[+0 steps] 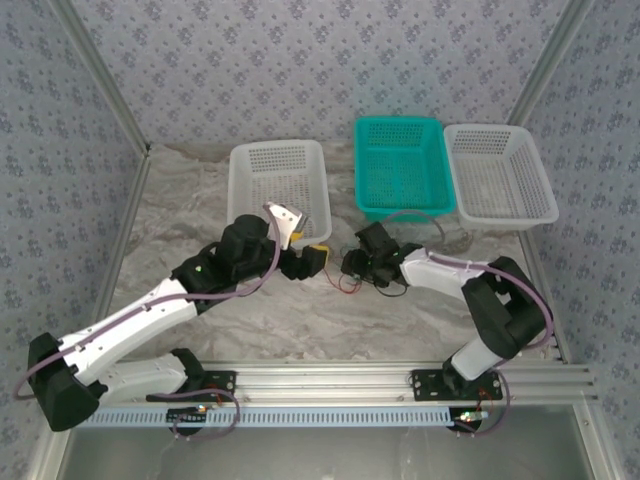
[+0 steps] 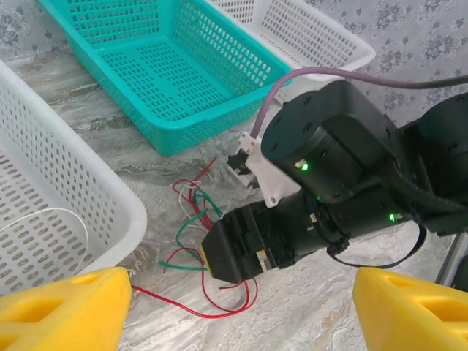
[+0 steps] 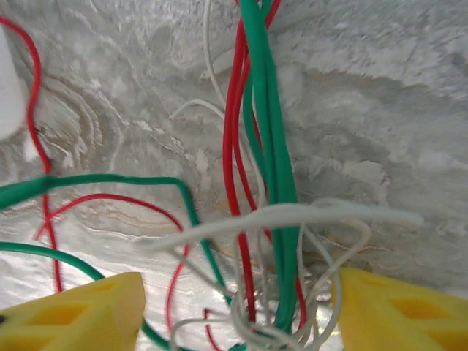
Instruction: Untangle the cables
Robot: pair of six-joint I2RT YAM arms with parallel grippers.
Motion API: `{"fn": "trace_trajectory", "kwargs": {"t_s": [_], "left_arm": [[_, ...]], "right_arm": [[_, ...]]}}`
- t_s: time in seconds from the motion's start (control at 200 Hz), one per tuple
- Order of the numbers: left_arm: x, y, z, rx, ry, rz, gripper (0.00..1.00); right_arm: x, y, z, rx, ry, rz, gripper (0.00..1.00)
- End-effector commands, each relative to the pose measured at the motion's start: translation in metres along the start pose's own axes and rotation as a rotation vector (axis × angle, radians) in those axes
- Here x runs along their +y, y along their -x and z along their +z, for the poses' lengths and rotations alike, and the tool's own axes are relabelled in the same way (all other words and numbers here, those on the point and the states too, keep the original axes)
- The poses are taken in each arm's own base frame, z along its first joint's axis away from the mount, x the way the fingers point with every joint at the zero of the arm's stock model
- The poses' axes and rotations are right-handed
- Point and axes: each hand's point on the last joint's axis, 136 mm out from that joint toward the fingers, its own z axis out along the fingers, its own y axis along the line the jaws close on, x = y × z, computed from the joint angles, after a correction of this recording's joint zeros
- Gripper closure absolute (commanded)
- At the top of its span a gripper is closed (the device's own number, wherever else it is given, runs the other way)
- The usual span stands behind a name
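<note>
**Lead:** Since you have the feeds up, where do the cables (image 2: 191, 208) lie?

**Me:** I see them as one snarl of red, green and pale strands on the counter (image 1: 280, 325). It sits under my right claw (image 3: 238, 311), just in front of the teal basket (image 1: 400, 170) and near the corner of the left white basket (image 1: 280, 180). The right white basket (image 1: 500, 185) stands beside the teal one, well apart from the snarl. A few red loops trail out of the knot toward the near edge.

**Lead:** Any strand away from the rest?

**Me:** One thin pale wire (image 2: 51, 210) curls inside the left white basket, going by my left wrist camera. Whether it joins the snarl, I cannot tell.

**Lead:** And the claws?

**Me:** My right claw is down over the knot with its yellow fingers (image 3: 73, 314) spread. A bunch of green, red and pale strands runs up between them, and one pale strand lies across that bunch. I see bare counter on either side of the bunch, so it pinches nothing. My left claw (image 2: 241, 292) hangs just beside the right one and points toward it. Its fingers are spread wide and hold nothing, and a red loop lies on the counter below the gap.

**Lead:** Do the claws touch?

**Me:** From above they look very close, but they do not touch.
</note>
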Motion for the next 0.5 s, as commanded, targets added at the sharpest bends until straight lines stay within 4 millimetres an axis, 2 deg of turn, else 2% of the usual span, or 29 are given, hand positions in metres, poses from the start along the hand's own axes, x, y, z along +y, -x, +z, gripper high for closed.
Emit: {"fn": "trace_trajectory", "kwargs": {"t_s": [0.0, 0.09, 0.17, 0.25, 0.305, 0.39, 0.495], "left_arm": [[-0.003, 0.010, 0.003, -0.026, 0.002, 0.019, 0.20], [-0.004, 0.010, 0.002, -0.021, -0.001, 0.020, 0.20], [-0.005, 0.012, -0.001, -0.022, -0.002, 0.021, 0.20], [-0.007, 0.016, -0.005, -0.031, -0.008, 0.014, 0.20], [-0.010, 0.022, -0.009, -0.041, -0.016, -0.002, 0.19], [-0.013, 0.034, -0.012, -0.043, -0.021, -0.054, 0.16], [-0.013, 0.041, -0.009, 0.035, 0.008, -0.104, 0.16]], "right_arm": [[-0.025, -0.004, 0.011, -0.032, -0.116, -0.024, 0.48], [-0.031, -0.002, 0.010, -0.047, -0.141, -0.096, 0.66], [-0.033, 0.003, 0.001, -0.079, -0.150, -0.162, 0.75], [-0.019, 0.009, -0.015, -0.117, -0.070, -0.265, 0.87], [-0.005, 0.013, -0.031, -0.148, 0.002, -0.354, 1.00], [0.011, 0.018, -0.059, -0.201, 0.079, -0.480, 1.00], [0.035, 0.015, -0.091, -0.254, 0.197, -0.660, 1.00]]}}
